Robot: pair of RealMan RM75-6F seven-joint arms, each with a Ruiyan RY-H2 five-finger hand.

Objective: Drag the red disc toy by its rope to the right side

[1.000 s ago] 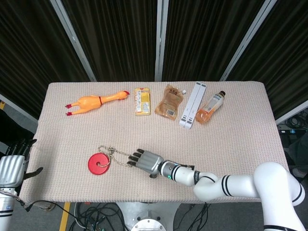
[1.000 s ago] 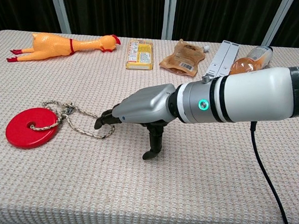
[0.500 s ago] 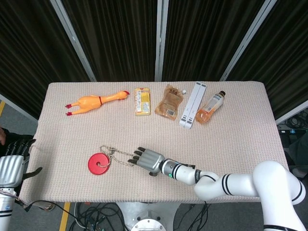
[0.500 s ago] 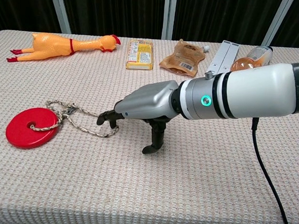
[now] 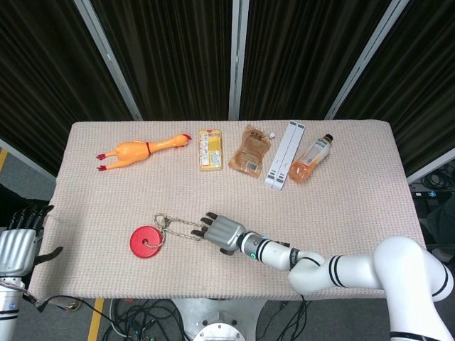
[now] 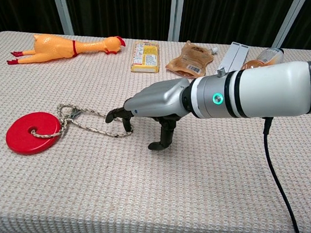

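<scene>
While the table [image 5: 370, 185] carries the same back row as a second ago, the right arm has slid toward the right and a little away from the near edge, taking the right hand [image 6: 145, 106] with it. Its dark fingertips [image 6: 119, 116] are curled down into the far end of the rope [image 6: 86, 121], hooking the loop more than pinching it, with the thumb planted on the cloth underneath. That loop has been drawn out from a slack oval into a longer, flatter line, but it is still slack. By contrast, the red disc toy [image 5: 146, 241] has barely shifted and sits on the left part of the table near the front edge. I judge the drag as only just beginning; further pull to the right should start moving the disc. Off the table's left corner, the left hand [image 5: 21, 238] hangs idle, fingers apart and empty.
</scene>
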